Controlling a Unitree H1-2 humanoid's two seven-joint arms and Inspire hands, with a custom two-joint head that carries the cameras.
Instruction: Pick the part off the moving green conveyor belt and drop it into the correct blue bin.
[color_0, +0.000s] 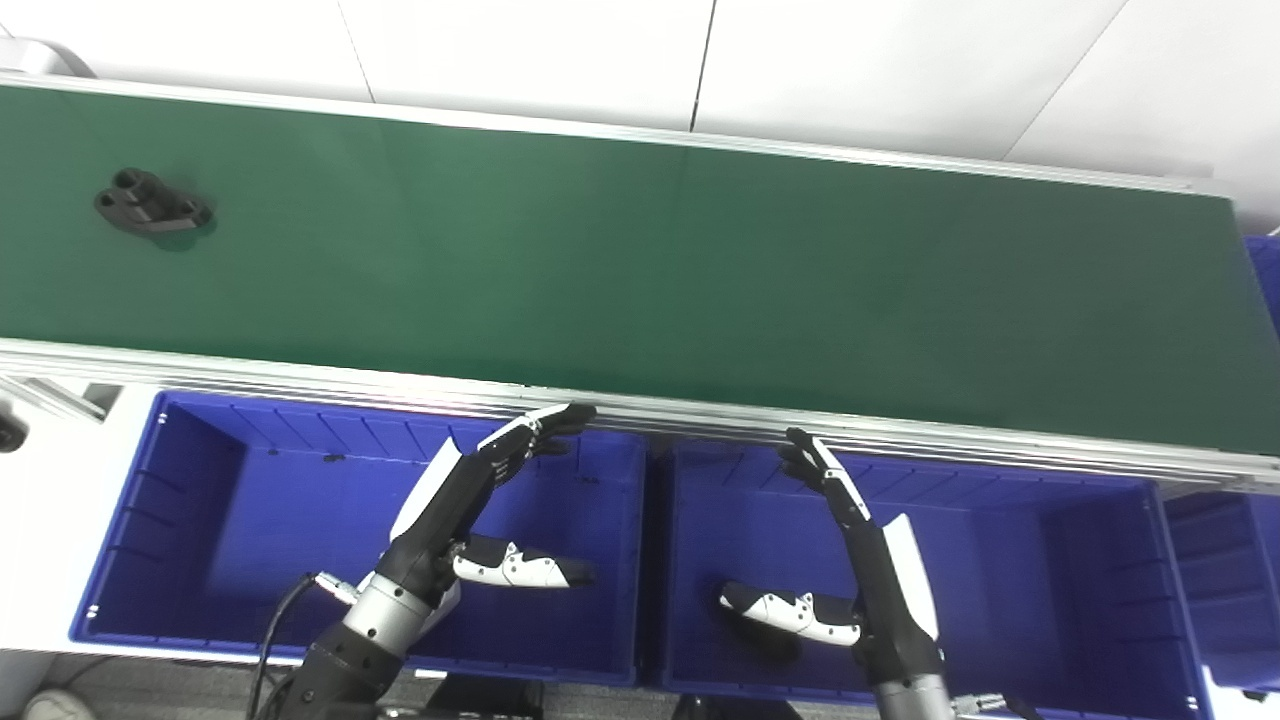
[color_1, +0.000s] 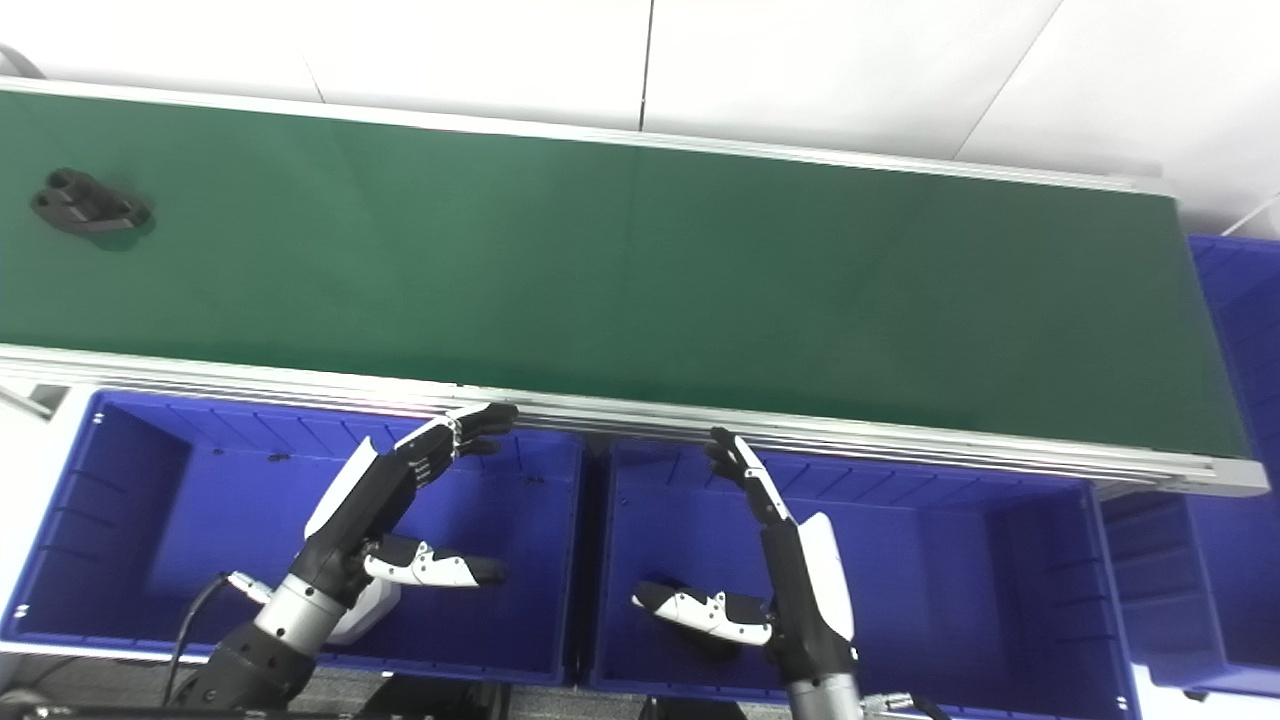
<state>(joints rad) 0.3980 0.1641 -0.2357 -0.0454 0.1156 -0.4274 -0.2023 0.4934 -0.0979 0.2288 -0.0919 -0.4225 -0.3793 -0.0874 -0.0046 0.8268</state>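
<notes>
Black part (color_0: 152, 202) far left on green belt (color_0: 700, 260); left hand (color_0: 470, 500) and right hand (color_0: 850, 540) spread wide, empty, over blue bins (color_0: 130, 520), fingertips near the belt's edge.

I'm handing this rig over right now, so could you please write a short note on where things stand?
Left hand: open, holding nothing, over the left blue bin.
Right hand: open, holding nothing, over the middle blue bin.
The black part lies on the green conveyor belt at its far left end, well away from both hands.
Done: nothing picked yet; the left bin looks bare, a black part lies in the middle bin.
Left: grasp the part, drop it into the correct bin.
</notes>
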